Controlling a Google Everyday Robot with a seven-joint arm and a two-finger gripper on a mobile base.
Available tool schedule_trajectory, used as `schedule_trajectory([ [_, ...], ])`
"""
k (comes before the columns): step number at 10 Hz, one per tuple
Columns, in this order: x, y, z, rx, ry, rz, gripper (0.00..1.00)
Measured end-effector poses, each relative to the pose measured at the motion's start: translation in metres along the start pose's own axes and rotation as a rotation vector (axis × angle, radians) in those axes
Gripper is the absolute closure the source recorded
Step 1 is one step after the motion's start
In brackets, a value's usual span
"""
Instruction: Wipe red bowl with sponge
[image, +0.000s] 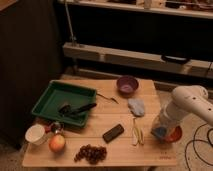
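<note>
The red bowl (174, 135) sits at the table's right front edge. My gripper (161, 129) hangs from the white arm (192, 102) and reaches down over the bowl's left side. It is shut on a blue sponge (159, 133). The gripper hides most of the bowl's left half.
On the wooden table (125, 155) are a green tray (52, 95) holding dark utensils, a purple bowl (127, 85), a grey-blue cloth (136, 106), a dark block (113, 133), a yellow peel (137, 132), grapes (91, 153), an apple (57, 143) and a white cup (35, 134).
</note>
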Motion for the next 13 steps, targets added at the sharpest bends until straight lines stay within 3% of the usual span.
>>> schedule_trajectory([
  [7,-0.009,0.026,-0.008,-0.034,0.000,0.041,1.00],
  [13,-0.003,0.053,-0.020,-0.039,0.010,0.102,1.00],
])
